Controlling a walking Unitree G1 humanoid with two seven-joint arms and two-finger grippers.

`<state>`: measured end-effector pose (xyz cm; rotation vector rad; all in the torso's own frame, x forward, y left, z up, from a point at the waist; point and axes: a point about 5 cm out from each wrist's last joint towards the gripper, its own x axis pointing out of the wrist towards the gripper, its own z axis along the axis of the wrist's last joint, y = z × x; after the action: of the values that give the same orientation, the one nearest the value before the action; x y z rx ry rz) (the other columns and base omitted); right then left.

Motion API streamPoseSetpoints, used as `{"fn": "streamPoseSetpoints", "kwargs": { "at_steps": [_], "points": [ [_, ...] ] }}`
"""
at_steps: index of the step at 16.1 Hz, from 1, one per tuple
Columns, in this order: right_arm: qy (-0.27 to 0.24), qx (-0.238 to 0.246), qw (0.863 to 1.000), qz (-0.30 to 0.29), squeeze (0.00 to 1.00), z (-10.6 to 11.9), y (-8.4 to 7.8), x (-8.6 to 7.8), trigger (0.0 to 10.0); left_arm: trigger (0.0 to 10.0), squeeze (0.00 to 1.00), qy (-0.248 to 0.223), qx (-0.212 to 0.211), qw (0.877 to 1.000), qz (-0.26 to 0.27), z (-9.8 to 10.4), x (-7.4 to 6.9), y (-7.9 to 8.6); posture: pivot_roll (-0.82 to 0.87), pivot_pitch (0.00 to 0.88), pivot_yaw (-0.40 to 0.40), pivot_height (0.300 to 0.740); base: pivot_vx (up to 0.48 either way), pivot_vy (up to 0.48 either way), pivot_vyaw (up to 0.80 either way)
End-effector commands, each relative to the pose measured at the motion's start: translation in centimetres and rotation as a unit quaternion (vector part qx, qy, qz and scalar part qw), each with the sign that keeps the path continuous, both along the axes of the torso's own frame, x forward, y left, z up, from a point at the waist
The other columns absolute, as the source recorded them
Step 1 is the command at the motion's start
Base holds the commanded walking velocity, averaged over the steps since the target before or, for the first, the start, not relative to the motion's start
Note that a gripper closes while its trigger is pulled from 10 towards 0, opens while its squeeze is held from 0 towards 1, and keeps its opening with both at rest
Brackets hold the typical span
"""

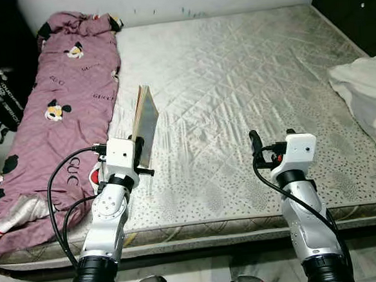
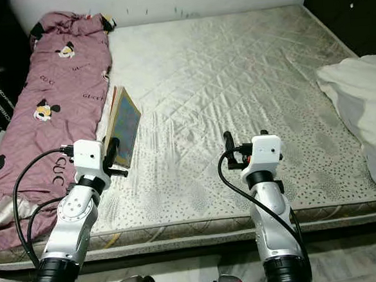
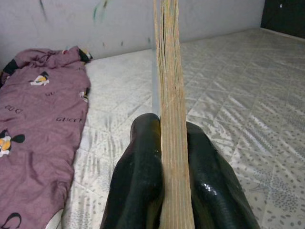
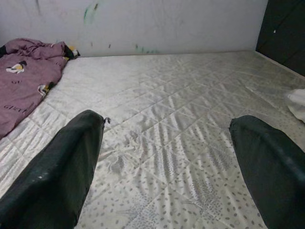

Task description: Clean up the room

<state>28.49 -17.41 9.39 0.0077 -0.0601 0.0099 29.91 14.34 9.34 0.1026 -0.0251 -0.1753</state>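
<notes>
A thin book [image 1: 146,120] stands upright on its edge above the left part of the bare quilted mattress [image 1: 234,67]. My left gripper [image 1: 141,156] is shut on the book's lower end. In the left wrist view its two black fingers [image 3: 138,176] press either side of the book's page edge [image 3: 170,86]. My right gripper [image 1: 272,139] hovers low over the front middle of the mattress. It is open, with nothing between its fingers [image 4: 71,162].
A purple cartoon-print blanket [image 1: 63,111] lies bunched along the mattress's left side. White bedding [image 1: 365,96] rests at the right edge. A black bag [image 1: 4,96] sits on the floor at left, and a dark cabinet [image 1: 353,7] stands at back right.
</notes>
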Motion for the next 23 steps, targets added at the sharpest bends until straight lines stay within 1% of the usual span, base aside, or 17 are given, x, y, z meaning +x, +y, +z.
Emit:
{"fn": "streamPoseSetpoints", "kwargs": {
  "at_steps": [1, 2, 7, 23],
  "points": [
    [-0.006, -0.005, 1.0, 0.016, 0.0, 0.45, 0.38, -0.09, 10.0, 10.0, 0.0, -0.021, -0.004, 1.0, 0.008, 0.96, 0.11, 0.31, -0.09, 0.112, 0.044, 0.74, 0.0, -0.322, 0.0],
    [-0.007, -0.007, 1.0, 0.018, 0.0, 0.47, 0.4, -0.1, 10.0, 10.0, 0.0, -0.021, -0.005, 1.0, 0.008, 0.96, 0.13, 0.31, -0.09, 0.112, 0.042, 0.74, 0.0, -0.326, 0.0],
    [-0.004, -0.009, 1.0, 0.022, 0.0, 0.49, 0.42, -0.08, 10.0, 10.0, 0.0, -0.022, -0.01, 1.0, 0.012, 1.04, 0.13, 0.31, -0.09, 0.115, 0.037, 0.74, 0.0, -0.349, 0.46],
    [0.004, -0.012, 1.0, 0.018, 0.0, 0.34, 0.32, 0.17, 10.0, 10.0, 0.0, -0.021, -0.011, 1.0, 0.006, 1.13, 0.45, 0.06, -0.09, 0.102, 0.039, 0.74, 0.0, -0.352, 0.0]
  ]
}}
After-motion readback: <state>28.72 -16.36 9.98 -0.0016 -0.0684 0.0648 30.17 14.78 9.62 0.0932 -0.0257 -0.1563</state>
